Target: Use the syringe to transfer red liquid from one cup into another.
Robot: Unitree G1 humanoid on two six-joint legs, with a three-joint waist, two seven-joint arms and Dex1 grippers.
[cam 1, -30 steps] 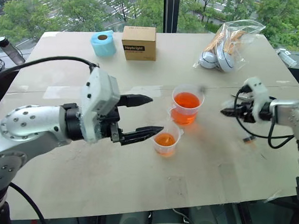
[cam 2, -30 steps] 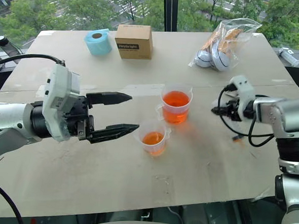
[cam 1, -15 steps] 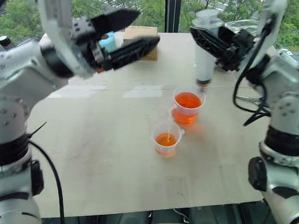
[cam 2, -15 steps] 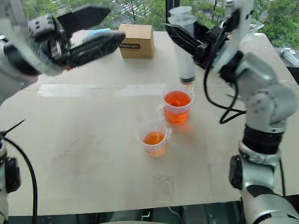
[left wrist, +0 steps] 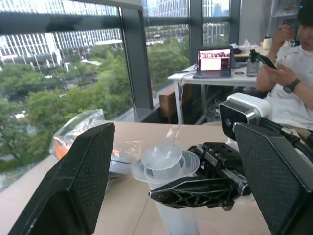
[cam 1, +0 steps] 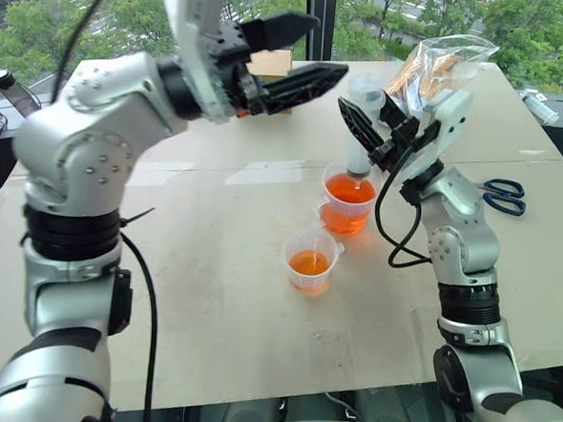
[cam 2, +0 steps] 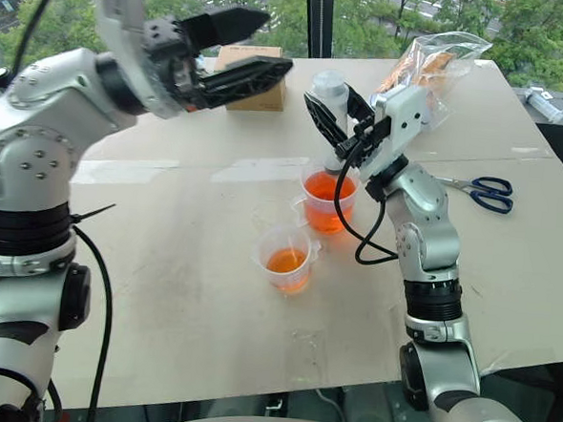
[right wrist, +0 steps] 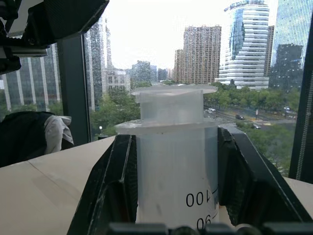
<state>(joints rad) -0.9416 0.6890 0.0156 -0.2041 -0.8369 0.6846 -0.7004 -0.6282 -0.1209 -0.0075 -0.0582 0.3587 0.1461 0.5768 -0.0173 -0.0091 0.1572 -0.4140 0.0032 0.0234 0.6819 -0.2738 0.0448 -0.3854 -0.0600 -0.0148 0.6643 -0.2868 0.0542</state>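
My right gripper [cam 1: 368,125] is shut on the barrel of the syringe [cam 1: 364,111]. It holds the syringe upright over the larger cup [cam 1: 349,201] of red liquid [cam 1: 351,188], and the tip points down into the cup's mouth. The smaller cup [cam 1: 312,259], with a little red liquid in it, stands just in front of it. My left gripper [cam 1: 330,47] is open, raised to the left of the plunger's top and not touching it. In the left wrist view the plunger's top [left wrist: 164,156] sits between my wide-open fingers [left wrist: 73,186]. The right wrist view shows the syringe barrel [right wrist: 173,161] between that gripper's fingers [right wrist: 117,191].
A brown box [cam 2: 261,100] stands at the back of the table behind my left gripper. A plastic bag [cam 1: 444,58] of balls lies at the back right. Scissors [cam 1: 497,196] lie to the right. A person [left wrist: 293,73] sits at a desk beyond the table.
Both arms rose. The right gripper swung left and turned the syringe upright over the larger cup. The left gripper lifted away from the smaller cup towards the plunger's top.
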